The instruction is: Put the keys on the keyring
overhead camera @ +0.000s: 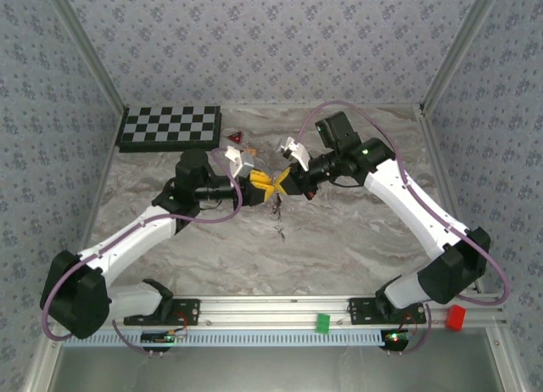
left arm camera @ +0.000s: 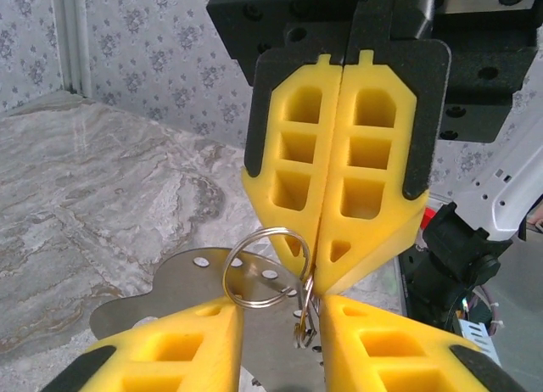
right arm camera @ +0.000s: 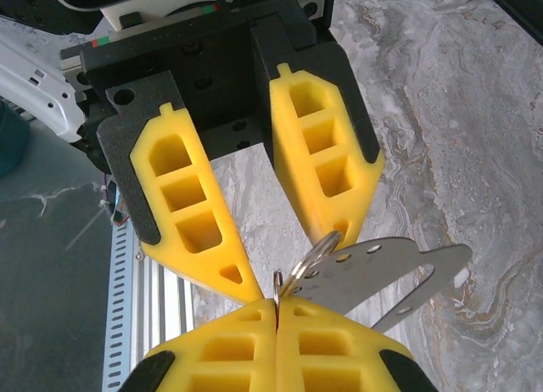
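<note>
1. Showing marbled counter [overhead camera: 356, 239], floral walls [overhead camera: 254, 36], checkerboard [overhead camera: 170, 127] far-left corner.
2. Keyring [left arm camera: 261, 269] above counter centre, clenched by right fingers [right arm camera: 229, 350]; left fingers [left arm camera: 170, 350] parted.
3. Keys [overhead camera: 278, 232] beneath, counter centre; axis too small.

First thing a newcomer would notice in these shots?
Two yellow-fingered grippers meet tip to tip over the middle of the table: the right gripper is shut on the keyring, and the left gripper is open, facing it. A perforated metal plate sits by the ring, and small dark keys hang below the grippers.
</note>
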Robot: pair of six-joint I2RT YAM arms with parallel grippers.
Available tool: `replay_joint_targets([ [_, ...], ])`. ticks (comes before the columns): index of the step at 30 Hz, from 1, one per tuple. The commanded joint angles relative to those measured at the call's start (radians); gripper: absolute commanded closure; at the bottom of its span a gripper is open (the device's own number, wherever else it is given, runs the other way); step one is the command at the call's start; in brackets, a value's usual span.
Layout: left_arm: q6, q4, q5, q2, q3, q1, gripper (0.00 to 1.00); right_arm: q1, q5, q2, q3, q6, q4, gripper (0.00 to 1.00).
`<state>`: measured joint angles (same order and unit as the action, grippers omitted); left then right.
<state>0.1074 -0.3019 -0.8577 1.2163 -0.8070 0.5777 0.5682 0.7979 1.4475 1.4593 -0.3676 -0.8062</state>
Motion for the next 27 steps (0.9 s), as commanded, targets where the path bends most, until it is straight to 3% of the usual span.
replay_joint_targets([
  [1, 0.003, -0.043, -0.035, 0.012, -0.045, 0.004, 0.76, 0.016, 0.026, 0.008, 0.001, -0.013, 0.011, 1.00],
  [3, 0.002, -0.044, -0.035, 0.015, -0.045, 0.008, 0.80, 0.017, 0.026, 0.007, 0.000, -0.014, 0.011, 1.00],
  [7, 0.003, -0.039, -0.034, 0.020, -0.048, 0.007, 1.00, 0.017, 0.023, 0.005, -0.003, -0.014, 0.013, 1.00],
  [15, 0.010, -0.051, -0.024, 0.010, -0.044, 0.008, 1.00, 0.006, 0.021, -0.039, -0.046, -0.020, 0.037, 1.00],
  [21, 0.035, -0.094, -0.007, -0.014, -0.031, 0.010, 1.00, -0.014, 0.003, -0.112, -0.138, 0.052, 0.157, 0.73],
  [27, 0.045, -0.122, 0.025, -0.038, -0.021, 0.022, 1.00, -0.050, -0.015, -0.215, -0.275, 0.186, 0.379, 0.68],
])
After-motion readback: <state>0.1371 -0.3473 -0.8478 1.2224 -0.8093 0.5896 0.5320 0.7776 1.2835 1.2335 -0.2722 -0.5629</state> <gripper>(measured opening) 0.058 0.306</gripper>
